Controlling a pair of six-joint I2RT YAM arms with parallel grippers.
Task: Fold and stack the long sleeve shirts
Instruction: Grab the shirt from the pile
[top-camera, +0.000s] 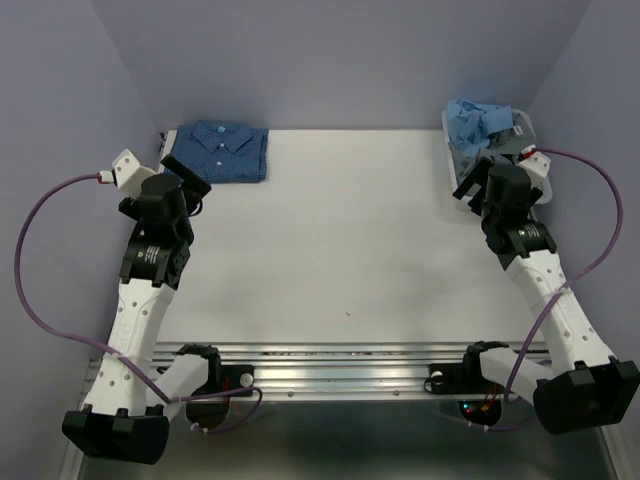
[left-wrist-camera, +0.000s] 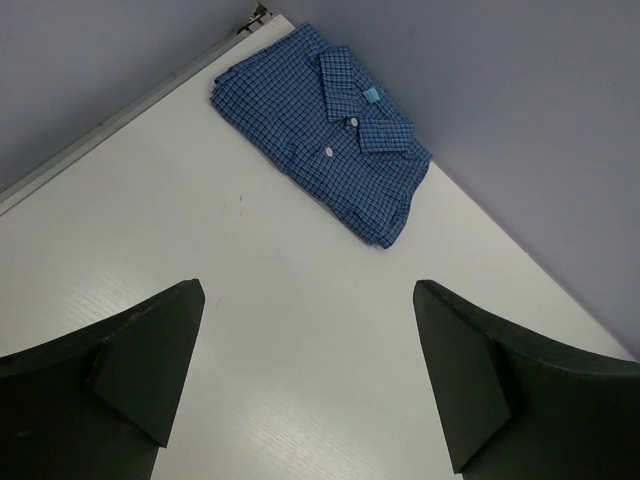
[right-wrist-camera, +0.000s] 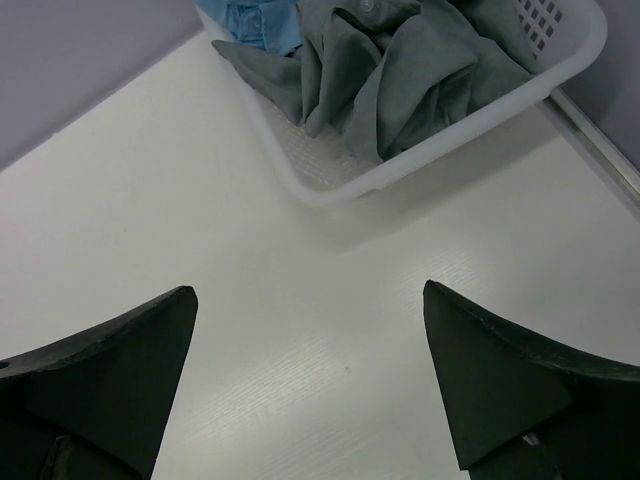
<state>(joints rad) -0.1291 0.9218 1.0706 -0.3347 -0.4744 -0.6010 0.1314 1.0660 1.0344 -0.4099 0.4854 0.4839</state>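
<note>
**At the far left corner, one shirt folded; two more bundled far right**

At the far left corner of the white table (top-camera: 340, 240) lies the dark blue fine-checked collared shirt (top-camera: 218, 152), folded into a flat rectangle. Its long axis runs left to right, its collar faces the far wall, and its button line runs near to far. My left gripper (top-camera: 190, 185) hovers just near of it, jaws spread wide with nothing between them. The left wrist view shows the shirt's white buttons (left-wrist-camera: 322, 130).

My right gripper (top-camera: 470, 180) is likewise fully spread and holds nothing. It sits beside the white slatted plastic basket (top-camera: 455, 165) at the far right corner. From above, a crumpled light blue shirt (top-camera: 478, 122) tops the basket. My right wrist view shows a rumpled grey shirt (right-wrist-camera: 400, 70) filling it, pointing no clear way. Pale lavender walls (top-camera: 340, 60) enclose the table.
</note>
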